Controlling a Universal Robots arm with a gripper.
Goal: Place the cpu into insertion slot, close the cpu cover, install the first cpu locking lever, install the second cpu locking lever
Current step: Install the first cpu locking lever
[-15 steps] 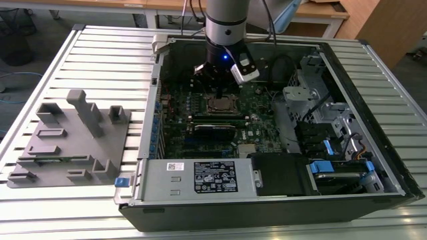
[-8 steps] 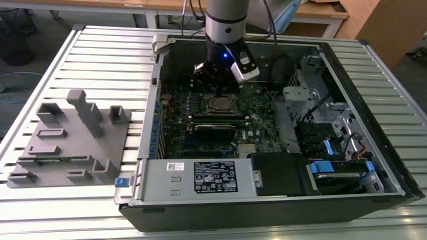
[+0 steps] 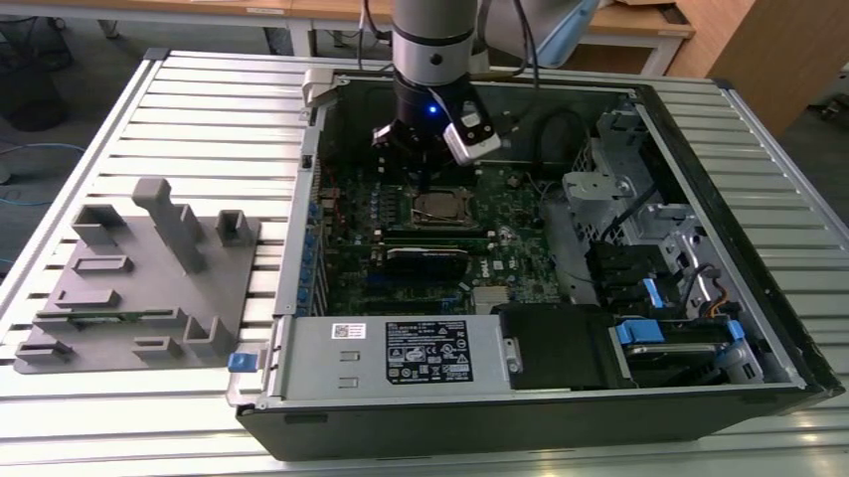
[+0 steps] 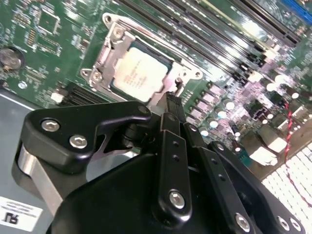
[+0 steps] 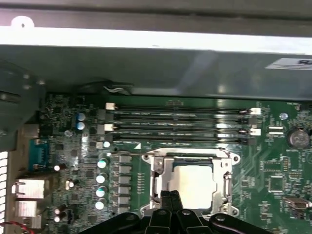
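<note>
At the exterior view's left, a grey moulded fixture [image 3: 133, 288] is sitting on the slatted metal table [image 3: 199, 109] with its posts and pockets facing up. A small blue piece [image 3: 241, 361] is lying just beside its lower corner. Next along, the open computer case [image 3: 531, 427] is lying on its side and taking up the middle and the exterior view's right. The silver power supply [image 3: 318, 358] is sitting along its lower edge in the frame. From the top centre the robot arm [image 3: 431, 40] is reaching straight down into the case. Its gripper [image 3: 420, 169] [image 4: 173, 97] [image 5: 169, 195] is hanging low over the green motherboard [image 3: 511, 238] [image 4: 44, 44] [image 5: 273, 161], just above the insertion slot [image 5: 185, 163] in the frame. The cpu [image 3: 442, 207] [image 4: 139, 73] [image 5: 192, 183] is sitting flat in that slot. Its pale metal top is showing through the window of the cpu cover [image 4: 105, 53] [image 5: 161, 168], which is lying down around it. In both wrist views the black fingers [image 4: 171, 126] [image 5: 163, 202] are pressing together with no gap between them. Their tips are sitting right at the cover's rim, though I can't tell whether they are touching it. In the first wrist view, long black memory slots [image 5: 180, 119] are running side by side just beyond the socket. A row of silvery capacitors [image 5: 102, 178] is standing near it. Farther to the exterior view's right, drive bays with blue tabs [image 3: 637, 333] are filling the lower corner of the case.
</note>
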